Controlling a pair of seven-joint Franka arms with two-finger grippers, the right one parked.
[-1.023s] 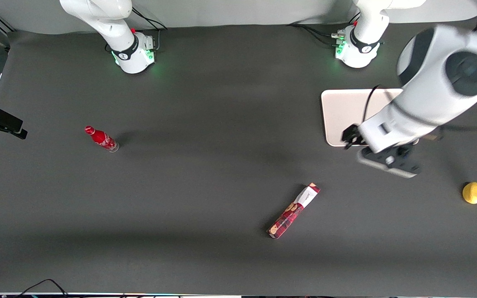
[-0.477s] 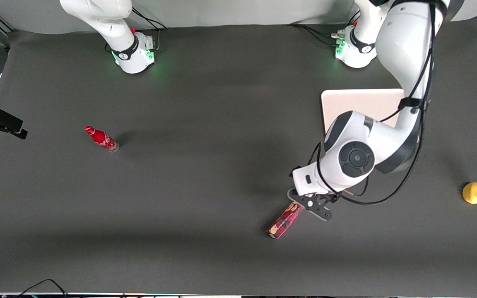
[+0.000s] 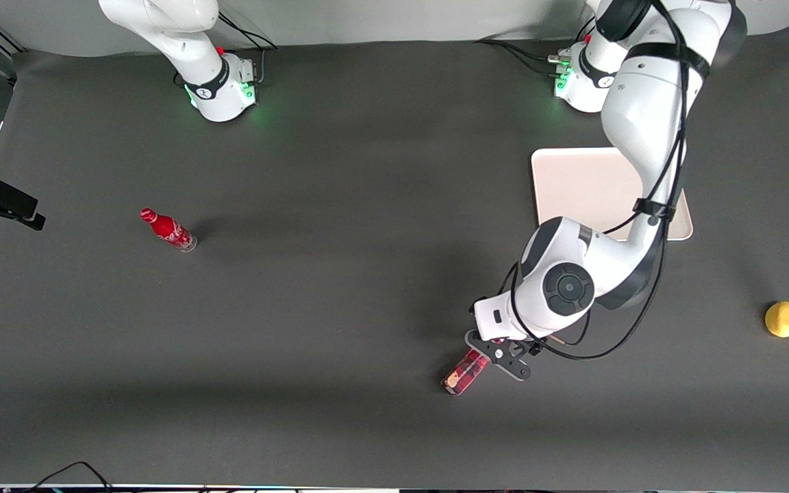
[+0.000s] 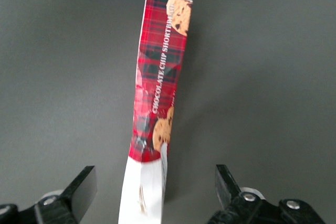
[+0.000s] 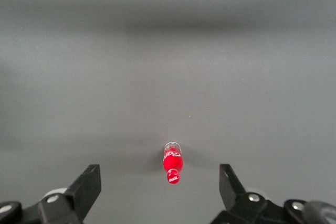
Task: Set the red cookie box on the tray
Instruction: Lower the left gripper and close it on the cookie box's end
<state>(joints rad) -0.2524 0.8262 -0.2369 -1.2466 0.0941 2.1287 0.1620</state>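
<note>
The red cookie box (image 3: 464,372) lies flat on the dark table, nearer the front camera than the tray (image 3: 576,185). Only its plaid end shows in the front view, since the arm covers the rest. My left gripper (image 3: 501,352) hangs over the box's white-panel end. In the left wrist view the gripper (image 4: 155,183) is open, and one black finger (image 4: 83,188) stands on each side of the box (image 4: 160,100) with a clear gap to both. The off-white tray is partly covered by the arm's links and holds nothing that shows.
A yellow round fruit (image 3: 783,319) sits near the working arm's end of the table. A small red bottle (image 3: 168,230) lies toward the parked arm's end, and the right wrist view shows this bottle (image 5: 172,167) too.
The left arm swung from the tray's near edge toward the front camera and came down over the box. Over the last half second it shifted a little farther along the box.
</note>
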